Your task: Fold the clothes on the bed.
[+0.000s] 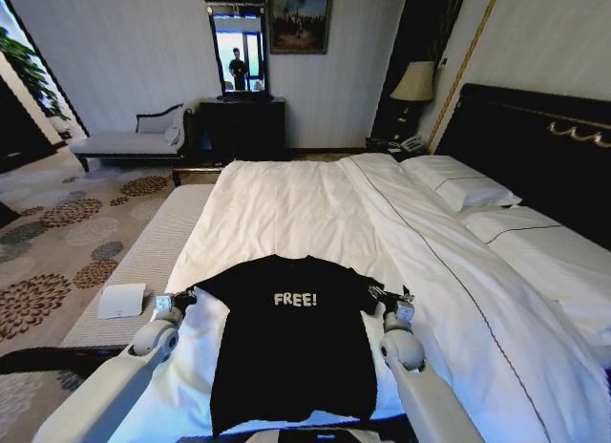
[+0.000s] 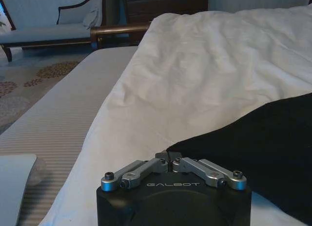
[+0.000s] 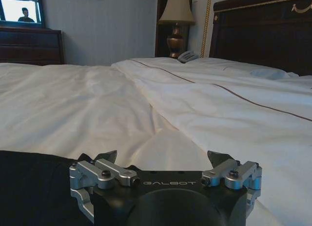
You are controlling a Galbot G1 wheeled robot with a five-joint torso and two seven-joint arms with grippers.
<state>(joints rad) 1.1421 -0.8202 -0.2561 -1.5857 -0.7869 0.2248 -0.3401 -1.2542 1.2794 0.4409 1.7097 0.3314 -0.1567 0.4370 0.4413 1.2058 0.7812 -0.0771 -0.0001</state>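
On the bed (image 1: 286,209), left gripper (image 1: 183,298) fingers pinch the T-shirt (image 1: 291,343) sleeve edge; right gripper (image 1: 389,296) fingers spread.

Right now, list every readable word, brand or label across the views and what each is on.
"FREE!" in white, on the chest of the black T-shirt lying on the bed.
"GALBOT" on the body of the left gripper, seen in the left wrist view.
"GALBOT" on the body of the right gripper, seen in the right wrist view.
Nothing can be read on the white card on the bench, the framed picture or the telephone.
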